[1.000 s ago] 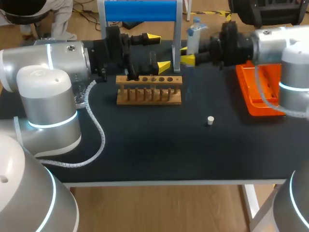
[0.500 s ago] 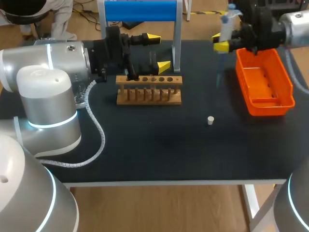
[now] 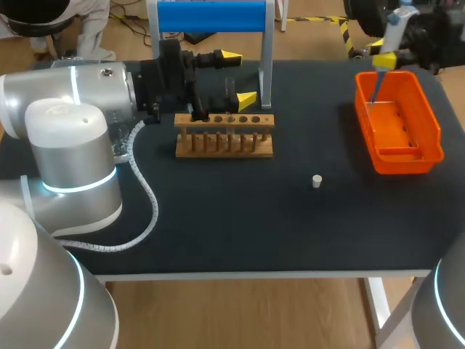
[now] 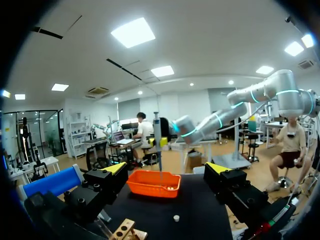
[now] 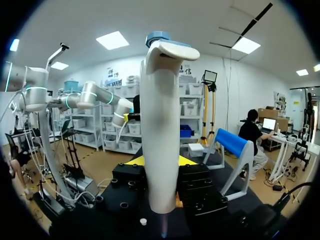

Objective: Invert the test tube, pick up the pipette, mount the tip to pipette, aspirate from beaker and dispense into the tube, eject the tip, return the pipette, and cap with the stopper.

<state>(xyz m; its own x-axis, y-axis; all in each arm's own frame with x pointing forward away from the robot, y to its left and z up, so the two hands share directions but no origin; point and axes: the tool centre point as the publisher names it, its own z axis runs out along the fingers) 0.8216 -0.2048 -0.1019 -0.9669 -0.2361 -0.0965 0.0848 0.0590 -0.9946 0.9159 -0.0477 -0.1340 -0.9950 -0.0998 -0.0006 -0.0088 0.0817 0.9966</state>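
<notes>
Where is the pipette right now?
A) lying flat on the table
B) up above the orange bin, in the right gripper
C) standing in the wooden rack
B: the right gripper holds the pipette upright, its tip hanging over the orange bin.

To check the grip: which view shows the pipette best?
Right wrist view: the pipette stands large and upright. Head view: small, above the orange tray. Left wrist view: thin, over that tray too.

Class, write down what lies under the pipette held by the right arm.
The orange bin sits beneath the pipette, its thin lower end pointing into it. The bin's near wall hides much of its floor in the left wrist view.
</notes>
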